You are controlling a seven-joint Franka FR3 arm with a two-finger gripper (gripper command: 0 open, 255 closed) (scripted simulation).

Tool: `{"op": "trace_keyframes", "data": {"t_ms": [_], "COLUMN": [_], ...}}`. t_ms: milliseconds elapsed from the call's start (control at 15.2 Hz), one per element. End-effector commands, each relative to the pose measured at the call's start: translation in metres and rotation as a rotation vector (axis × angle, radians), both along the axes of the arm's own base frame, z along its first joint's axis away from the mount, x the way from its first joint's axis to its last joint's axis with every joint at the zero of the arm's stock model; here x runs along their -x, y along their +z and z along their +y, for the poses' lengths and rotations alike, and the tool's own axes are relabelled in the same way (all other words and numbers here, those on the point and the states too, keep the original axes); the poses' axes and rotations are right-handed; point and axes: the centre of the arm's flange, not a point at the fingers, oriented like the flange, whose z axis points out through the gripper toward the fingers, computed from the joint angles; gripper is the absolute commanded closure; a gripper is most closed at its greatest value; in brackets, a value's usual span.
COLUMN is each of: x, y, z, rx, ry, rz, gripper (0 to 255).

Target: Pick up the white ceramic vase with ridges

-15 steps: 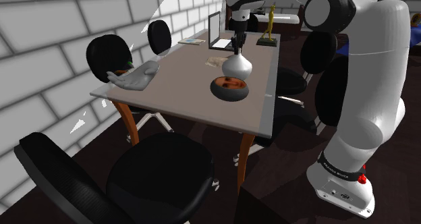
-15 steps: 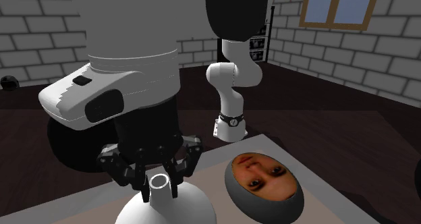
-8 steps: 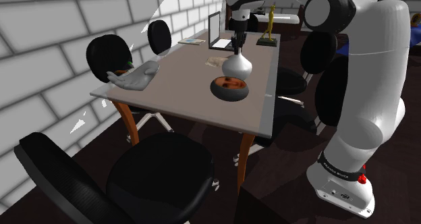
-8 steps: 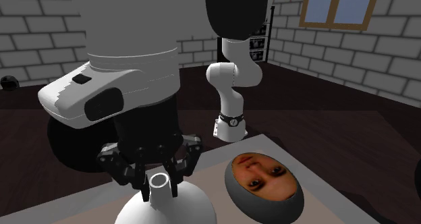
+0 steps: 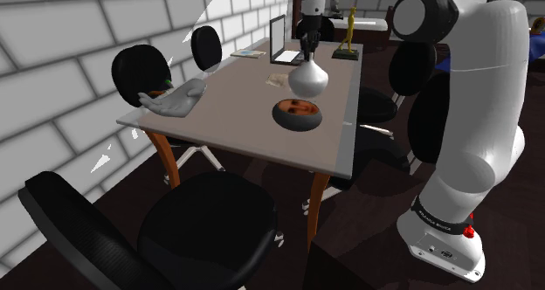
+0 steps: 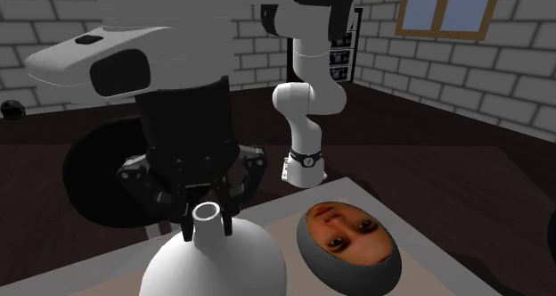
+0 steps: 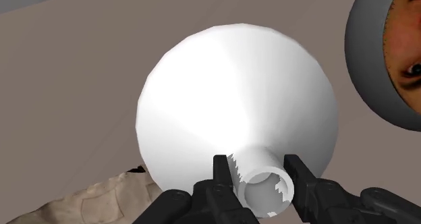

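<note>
Home office/mtg rm: white brick walls (image 5: pixel 61 61), table (image 5: pixel 231 105) w/ black swivel chairs (image 5: pixel 210 220), window (image 6: pixel 445 7).

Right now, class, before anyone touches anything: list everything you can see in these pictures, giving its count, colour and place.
vase: one, white, over the table, next to the bowl
bowl: one, grey, a face pictured inside, on the table
table: one, grey-brown top, brown legs, under vase and bowl
crumpled sheet: one, pale beige, on the table by the vase
chairs: several, black, around the table
figurine: one, golden, on the table's far right corner
window: one, brown-framed, top right of the second exterior view
arm: one, white with dark joints, beside the table
pincer: one, black, shut on the vase's neck
</note>
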Motion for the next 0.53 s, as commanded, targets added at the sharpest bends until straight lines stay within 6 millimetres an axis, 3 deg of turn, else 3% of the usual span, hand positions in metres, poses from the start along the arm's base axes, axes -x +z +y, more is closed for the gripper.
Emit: {"op": "trace_keyframes", "data": {"t_ms": [0, 330, 462], "x": [-0.001, -0.001, -0.001], "y": [0.011, 0.038, 0.038], "z": [0.0, 0.0, 0.0], "rx": [0.0, 0.0, 0.0], "ry": [0.0, 0.0, 0.0], "rz": [-0.001, -0.001, -0.001], "gripper": [255, 255, 255]}}
